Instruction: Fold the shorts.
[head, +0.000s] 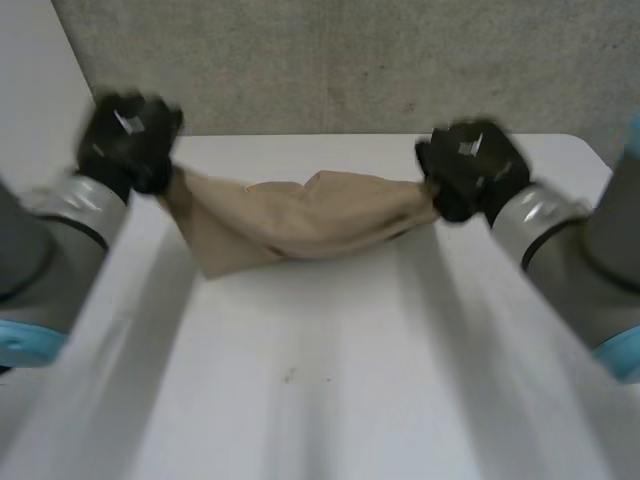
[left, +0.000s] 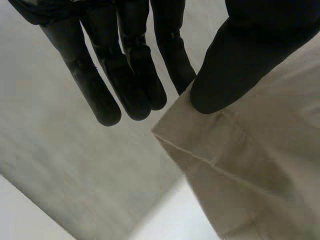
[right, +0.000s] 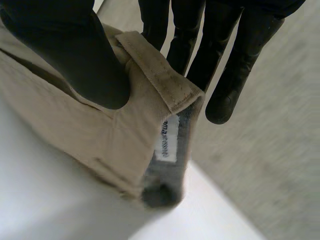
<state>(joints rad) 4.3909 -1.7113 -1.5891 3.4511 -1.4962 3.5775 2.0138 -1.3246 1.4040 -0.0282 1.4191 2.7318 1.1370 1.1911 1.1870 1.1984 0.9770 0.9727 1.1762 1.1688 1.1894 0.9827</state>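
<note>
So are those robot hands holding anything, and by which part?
Both hold the beige shorts: the left robot hand pinches a hemmed corner, the right robot hand the labelled corner opposite.

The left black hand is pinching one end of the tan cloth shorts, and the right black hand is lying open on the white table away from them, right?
Not quite. The right black hand holds them too: the right wrist view shows its thumb pinching the other end of the tan cloth shorts against its fingers. The left black hand does pinch its end.
</note>
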